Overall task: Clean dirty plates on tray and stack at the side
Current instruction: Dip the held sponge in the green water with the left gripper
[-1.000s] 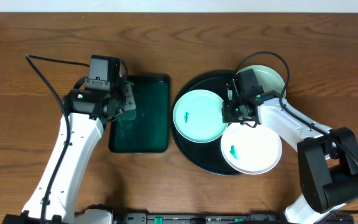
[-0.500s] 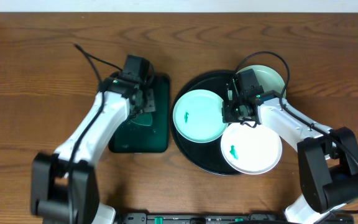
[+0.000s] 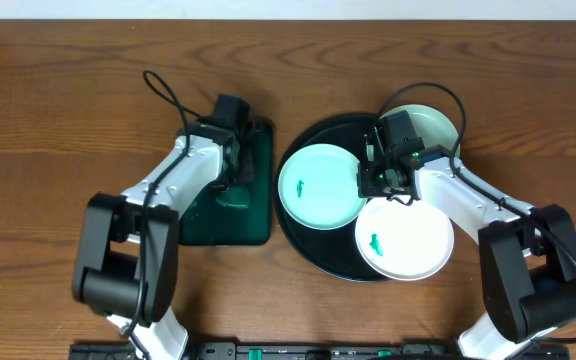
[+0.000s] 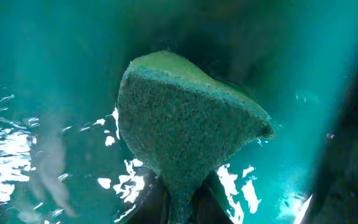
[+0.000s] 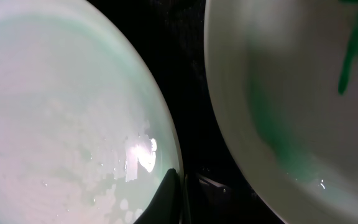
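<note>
Three plates lie on the round black tray (image 3: 299, 236). A mint plate (image 3: 318, 187) with a green smear is at its left. A white plate (image 3: 405, 240) with a smear is at the front, and a third plate (image 3: 430, 124) is at the back, partly under my right arm. My right gripper (image 3: 370, 180) is shut on the mint plate's right rim (image 5: 160, 143), jaws (image 5: 182, 190) pinching the edge. The white plate (image 5: 278, 87) lies beside it. My left gripper (image 3: 234, 172) is shut on a green sponge (image 4: 185, 130), jaws (image 4: 182, 205) pressing it into water.
A rectangular dark green tray (image 3: 208, 228) holding water (image 4: 36, 93) stands left of the black tray, nearly touching it. Cables loop above both arms. The brown wooden table (image 3: 48, 120) surrounds both trays.
My left gripper moved right across the green tray with the sponge while its arm swung round behind it. The right arm and the plates have not moved.
</note>
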